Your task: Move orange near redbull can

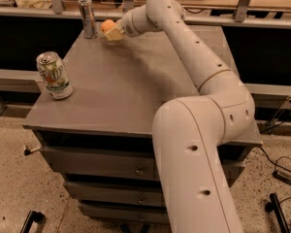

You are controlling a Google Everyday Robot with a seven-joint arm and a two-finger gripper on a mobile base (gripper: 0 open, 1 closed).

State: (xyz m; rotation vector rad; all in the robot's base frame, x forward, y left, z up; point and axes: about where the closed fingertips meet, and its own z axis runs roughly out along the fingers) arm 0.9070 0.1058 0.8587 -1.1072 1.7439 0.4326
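Starting well to the left of the redbull can (88, 17) and nearer the camera, you have a white-and-green soda can (53, 75) standing upright on the grey cabinet top (136, 91); it plays no part here. The redbull can itself stands upright near the far edge. Just to its right, close but not touching, is the orange (107, 25). It sits in the gripper (112, 31), whose tan fingers (116, 34) are closed in on the fruit from its right and underside, so it looks held rather than lying loose. Further right of the redbull can, the white arm (203, 67) sweeps back toward the camera. Expect the orange to be light, firm with a little give, smooth-skinned and round, so it will likely roll once freed. Hold it across its widest part, squeeze gently, and set it low before you let go, lest it bump the slim, easily tipped redbull can.
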